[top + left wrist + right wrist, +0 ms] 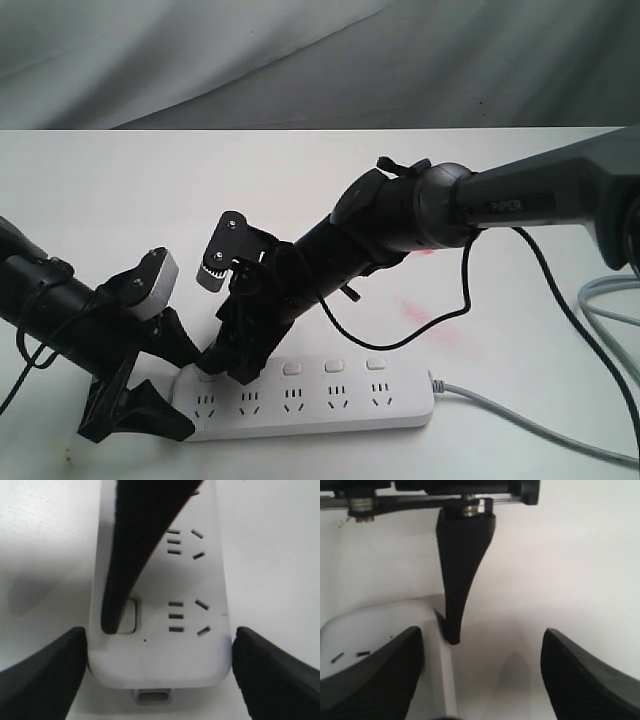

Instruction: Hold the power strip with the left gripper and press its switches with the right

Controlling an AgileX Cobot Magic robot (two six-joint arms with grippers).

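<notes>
Two-sided clamp on power strip (330,400) end by left gripper (159,640); fingertip (112,622) of wide-spread right gripper (481,640) on end switch (131,617).

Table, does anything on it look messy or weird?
Yes. A faint pink smear marks the white table just behind the power strip in the exterior view. It looks like a stain on an otherwise clean top. The strip itself lies flat and looks undamaged.
</notes>
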